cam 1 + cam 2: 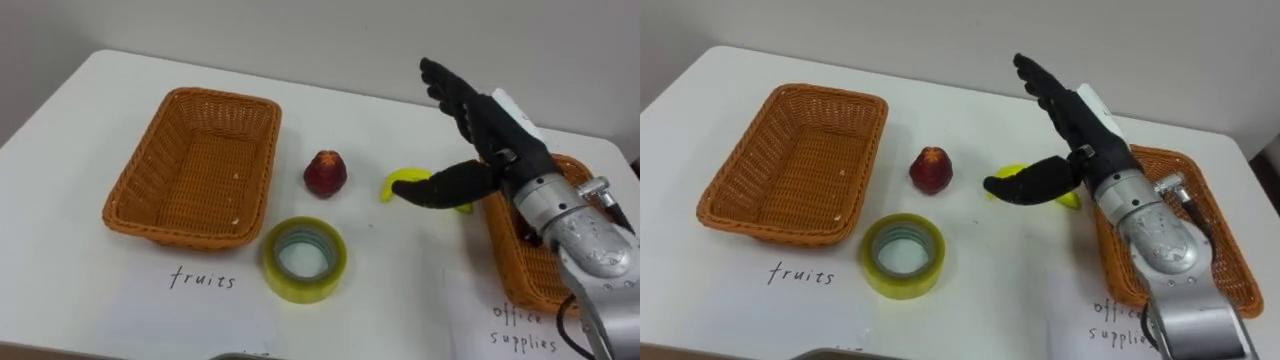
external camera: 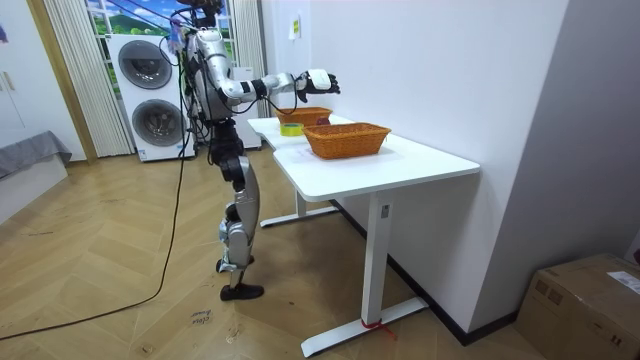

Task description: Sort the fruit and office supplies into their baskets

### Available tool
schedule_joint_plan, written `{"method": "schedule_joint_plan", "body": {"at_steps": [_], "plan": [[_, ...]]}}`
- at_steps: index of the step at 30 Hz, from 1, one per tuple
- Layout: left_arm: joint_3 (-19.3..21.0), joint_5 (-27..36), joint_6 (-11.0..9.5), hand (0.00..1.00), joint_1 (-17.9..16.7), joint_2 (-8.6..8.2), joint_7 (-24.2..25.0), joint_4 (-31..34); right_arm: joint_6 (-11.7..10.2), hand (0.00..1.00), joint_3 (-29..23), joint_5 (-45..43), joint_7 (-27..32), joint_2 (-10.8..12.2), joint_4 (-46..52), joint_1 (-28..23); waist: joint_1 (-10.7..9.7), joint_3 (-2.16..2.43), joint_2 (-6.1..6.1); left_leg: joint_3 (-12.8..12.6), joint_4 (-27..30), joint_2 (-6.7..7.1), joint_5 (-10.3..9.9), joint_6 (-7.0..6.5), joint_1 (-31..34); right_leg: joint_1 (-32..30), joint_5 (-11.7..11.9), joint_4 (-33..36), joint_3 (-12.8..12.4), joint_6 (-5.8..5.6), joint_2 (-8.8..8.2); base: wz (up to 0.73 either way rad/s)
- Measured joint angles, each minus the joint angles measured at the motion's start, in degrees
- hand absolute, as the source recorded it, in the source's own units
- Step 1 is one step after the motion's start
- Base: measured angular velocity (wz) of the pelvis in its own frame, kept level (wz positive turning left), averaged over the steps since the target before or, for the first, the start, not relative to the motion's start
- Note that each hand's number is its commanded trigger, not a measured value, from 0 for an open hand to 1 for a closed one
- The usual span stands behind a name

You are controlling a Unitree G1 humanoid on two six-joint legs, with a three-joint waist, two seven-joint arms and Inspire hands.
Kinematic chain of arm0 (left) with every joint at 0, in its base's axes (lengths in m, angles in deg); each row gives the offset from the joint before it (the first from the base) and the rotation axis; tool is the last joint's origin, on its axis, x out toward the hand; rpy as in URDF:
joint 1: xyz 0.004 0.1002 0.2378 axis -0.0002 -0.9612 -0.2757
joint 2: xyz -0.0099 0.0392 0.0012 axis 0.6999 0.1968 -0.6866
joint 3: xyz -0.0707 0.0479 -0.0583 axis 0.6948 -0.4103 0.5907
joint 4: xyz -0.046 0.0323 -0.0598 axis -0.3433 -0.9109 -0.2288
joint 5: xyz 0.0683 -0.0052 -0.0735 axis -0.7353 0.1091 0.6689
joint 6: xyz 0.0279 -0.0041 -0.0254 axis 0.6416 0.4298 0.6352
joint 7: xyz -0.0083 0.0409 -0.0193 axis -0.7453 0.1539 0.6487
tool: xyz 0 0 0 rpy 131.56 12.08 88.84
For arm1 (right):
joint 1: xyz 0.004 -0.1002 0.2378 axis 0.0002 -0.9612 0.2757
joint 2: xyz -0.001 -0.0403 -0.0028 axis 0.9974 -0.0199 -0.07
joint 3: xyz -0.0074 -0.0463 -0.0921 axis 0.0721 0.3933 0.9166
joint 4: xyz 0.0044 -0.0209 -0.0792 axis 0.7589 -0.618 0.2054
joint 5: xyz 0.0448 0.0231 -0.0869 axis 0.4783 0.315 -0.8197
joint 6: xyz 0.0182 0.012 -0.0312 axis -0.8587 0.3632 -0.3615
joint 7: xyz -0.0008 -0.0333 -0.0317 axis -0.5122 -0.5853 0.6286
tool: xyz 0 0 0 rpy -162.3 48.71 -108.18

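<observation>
My right hand (image 1: pixel 492 128) is open, fingers stretched out, above the table right of centre. Its thumb reaches over a yellow-green banana (image 1: pixel 401 180) lying on the white table (image 1: pixel 80 280); whether it touches the banana I cannot tell. Left of the banana a small red fruit (image 1: pixel 325 174) stands upright. A yellow tape roll (image 1: pixel 304 259) lies flat near the front edge. The wicker basket (image 1: pixel 190 102) labelled fruits is on the left with nothing in it. The basket (image 1: pixel 535 275) labelled office supplies is at the right, partly hidden by my forearm.
Handwritten labels lie in front of each basket. In the room view I stand at the white table's far end with my right hand (image 2: pixel 322 80) held over it, two stacked washing machines (image 2: pixel 150 85) behind me and a cardboard box (image 2: pixel 585 305) on the floor.
</observation>
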State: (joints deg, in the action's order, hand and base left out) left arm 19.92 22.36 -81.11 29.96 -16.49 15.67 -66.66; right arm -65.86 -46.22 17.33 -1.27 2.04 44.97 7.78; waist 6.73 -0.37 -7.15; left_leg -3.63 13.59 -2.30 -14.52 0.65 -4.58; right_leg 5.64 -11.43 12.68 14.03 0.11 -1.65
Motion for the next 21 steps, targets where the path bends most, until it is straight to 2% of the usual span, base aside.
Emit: {"method": "schedule_joint_plan", "body": {"at_steps": [6,9,15,21], "plan": [[-0.56,-0.01,0.50,0.00,0.10,0.08,0.25,0.06,0.31,0.00,3.17,-0.04,-1.50,0.02,-2.04,0.00,1.49,0.00,0.00,0.72,0.02,0.01,0.01,0.01,0.20,0.05,0.00,-0.07,0.81,0.00,-0.02,0.05],[-0.53,-0.02,0.83,0.00,0.30,0.42,0.35,0.19,0.79,0.00,3.32,-0.04,-2.25,0.02,-2.61,0.00,1.74,0.14,-0.19,1.34,0.11,0.08,0.01,0.01,0.59,0.04,0.00,-0.07,1.95,0.00,-0.15,0.10],[-0.55,-0.12,1.13,0.00,0.30,0.51,0.79,0.18,1.00,0.00,3.55,-0.11,-2.66,0.14,-3.79,-0.01,2.65,0.14,-0.16,1.52,0.36,0.10,0.01,0.02,0.77,0.05,0.00,-0.07,1.96,0.00,-0.14,0.01],[-0.64,-0.31,1.64,0.00,0.46,0.51,0.78,0.22,1.45,0.00,6.05,-0.20,-3.75,0.16,-3.79,-0.01,2.92,0.17,0.28,1.55,0.47,0.15,0.01,0.02,0.87,0.07,0.00,-0.07,2.06,0.00,-0.22,0.00]]}}
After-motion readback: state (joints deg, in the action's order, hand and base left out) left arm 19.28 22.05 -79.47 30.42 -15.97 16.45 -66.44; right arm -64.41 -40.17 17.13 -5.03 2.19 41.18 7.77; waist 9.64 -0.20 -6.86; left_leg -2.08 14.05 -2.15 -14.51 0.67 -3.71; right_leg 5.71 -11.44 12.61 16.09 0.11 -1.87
